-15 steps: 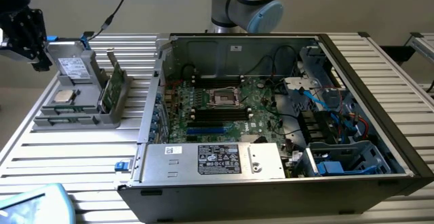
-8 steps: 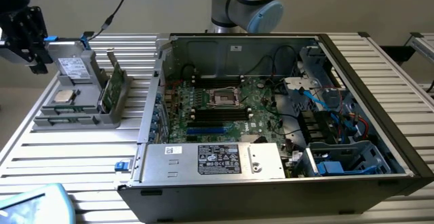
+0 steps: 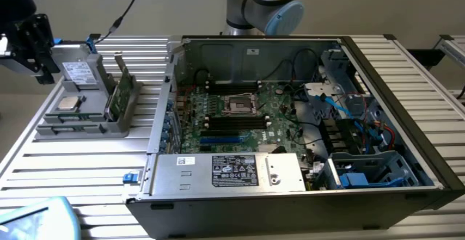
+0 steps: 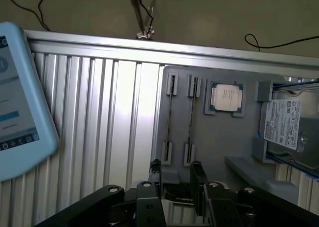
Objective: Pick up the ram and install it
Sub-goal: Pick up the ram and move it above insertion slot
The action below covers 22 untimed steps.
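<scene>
The work surface was a table [image 4: 99, 112] of ribbed aluminium slats. A grey parts holder [image 4: 219, 152] rested directly on the slats, just beneath and ahead of the gripper [image 4: 175, 168]. A light-blue tablet [image 4: 15, 102] lay on the slats off to one side of the gripper, apart from the holder. An open computer case [image 3: 291, 196] stood on the table beyond the holder, farthest from the gripper.

The arm [image 3: 270, 6] stood at the far edge of the table [image 3: 87, 169]. The gripper [image 4: 176, 184] hung above the table's far corner at the exterior view's left, pointing down, its two black fingers [image 4: 155, 179] parted.
</scene>
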{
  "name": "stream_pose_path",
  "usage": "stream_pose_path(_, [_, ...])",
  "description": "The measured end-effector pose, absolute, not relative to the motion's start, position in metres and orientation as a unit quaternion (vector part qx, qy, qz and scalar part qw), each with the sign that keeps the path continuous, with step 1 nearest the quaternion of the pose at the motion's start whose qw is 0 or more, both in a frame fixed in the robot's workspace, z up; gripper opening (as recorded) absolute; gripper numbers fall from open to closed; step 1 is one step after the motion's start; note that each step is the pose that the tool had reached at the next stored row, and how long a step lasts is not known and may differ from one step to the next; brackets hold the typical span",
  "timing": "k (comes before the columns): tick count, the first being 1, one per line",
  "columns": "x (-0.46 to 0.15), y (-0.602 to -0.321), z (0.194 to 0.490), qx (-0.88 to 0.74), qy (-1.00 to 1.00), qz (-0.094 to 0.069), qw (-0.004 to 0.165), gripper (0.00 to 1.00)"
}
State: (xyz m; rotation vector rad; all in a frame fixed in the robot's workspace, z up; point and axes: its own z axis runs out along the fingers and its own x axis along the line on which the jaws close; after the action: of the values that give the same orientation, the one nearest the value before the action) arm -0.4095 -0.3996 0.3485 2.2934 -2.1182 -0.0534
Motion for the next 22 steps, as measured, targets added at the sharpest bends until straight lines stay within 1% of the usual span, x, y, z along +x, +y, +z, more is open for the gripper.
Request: stream_pose_path(22, [-0.41, -0.4, 0.314, 0.686, -0.727, -0.023, 0.013, 0.37])
